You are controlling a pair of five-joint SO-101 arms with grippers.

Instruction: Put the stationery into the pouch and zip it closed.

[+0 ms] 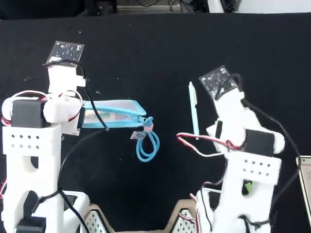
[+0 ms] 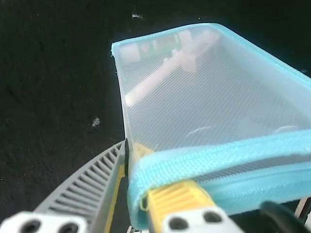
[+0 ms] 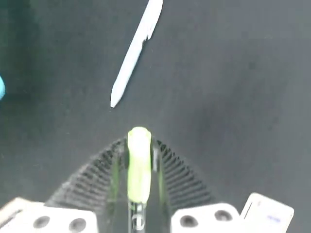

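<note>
The translucent pouch (image 1: pixel 114 113) with light-blue trim lies left of centre, and some pale items (image 2: pixel 181 60) show through its wall. My left gripper (image 2: pixel 141 180) is shut on the pouch's trimmed edge (image 2: pixel 214 160) at its left end. The zipper pull (image 1: pixel 146 127) and a blue loop strap (image 1: pixel 148 145) hang off the pouch's right end. A light-blue pen (image 1: pixel 193 109) lies on the mat between the arms, and the same pen (image 3: pixel 136 51) sits ahead of my right gripper (image 3: pixel 139 141). That gripper is shut on a green pen (image 3: pixel 139 165).
Black mat (image 1: pixel 160 53) covers the table. A small white flat object (image 3: pixel 268 214) lies beside the right gripper, and a pale object (image 1: pixel 305 182) sits at the table's right edge. Both arm bases stand at the front.
</note>
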